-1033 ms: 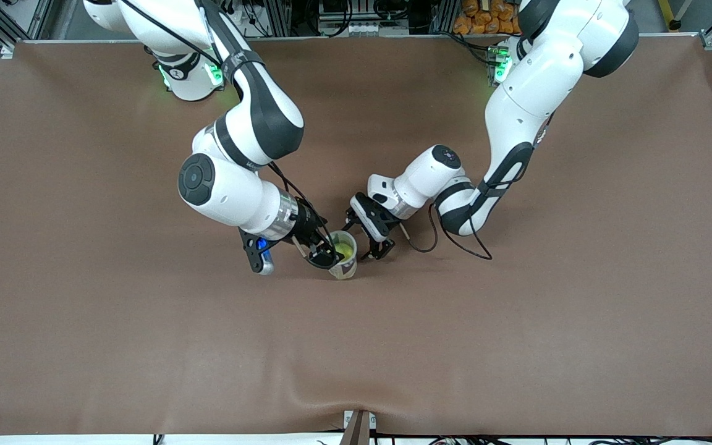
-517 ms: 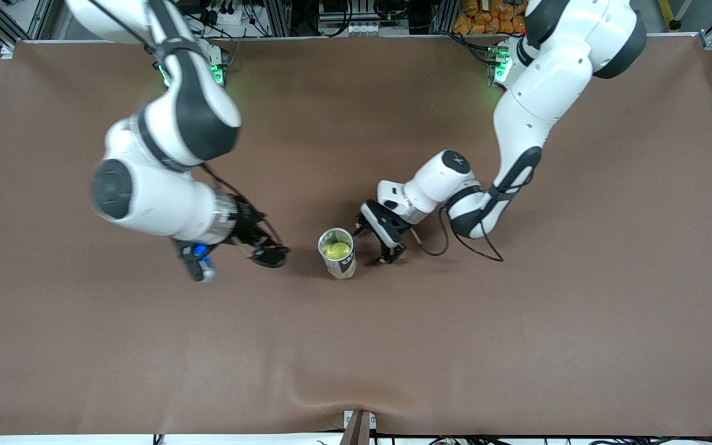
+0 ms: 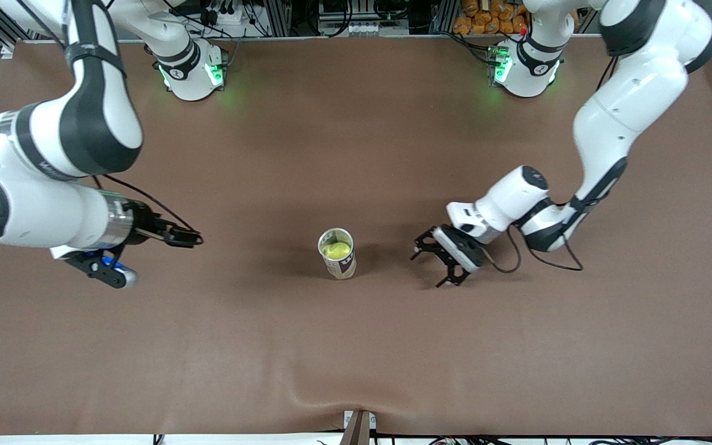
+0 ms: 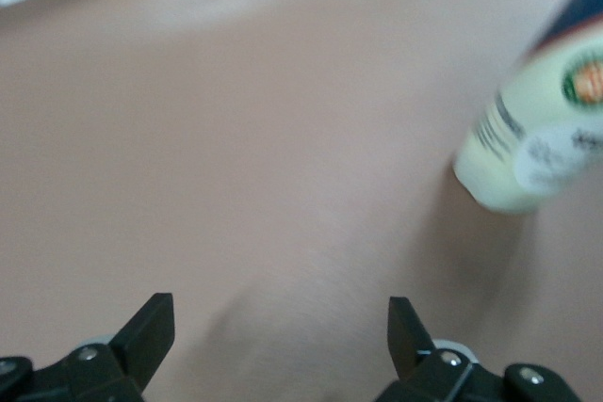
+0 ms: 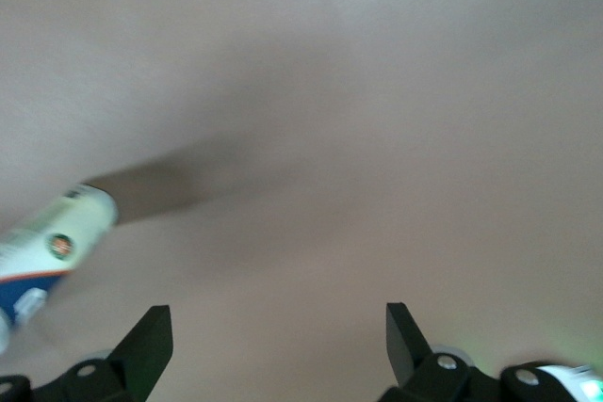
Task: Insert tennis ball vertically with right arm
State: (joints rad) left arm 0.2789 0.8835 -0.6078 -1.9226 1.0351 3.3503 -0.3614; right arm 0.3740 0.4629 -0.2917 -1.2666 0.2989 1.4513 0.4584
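— Looking across the table, what do you see, starting at your end?

— My right gripper hangs over bare brown cloth at my arm's end of the table, fingers spread wide, nothing between them. In my right wrist view the two dark fingertips stand well apart with only cloth between.

— And the tennis ball?

— It sits inside the can near the middle of the table, between both grippers and well apart from each. The can stands upright, long axis vertical, open mouth facing up, so I see the ball's yellow-green fuzzy top through the round rim.

— Anything you can't make out?

— Most of the ball is hidden by the can's wall. The label print is too blurred to read in either wrist view, and my own view cuts the can off at the edge.

— The other arm?

— The left gripper draws back low over the cloth toward its end of the table, jaws wide and empty. Its view shows the can's pale, smooth cylinder, partly cut off.

— Surface?

— Matte brown cloth, slightly rippled at the edge nearest the camera.
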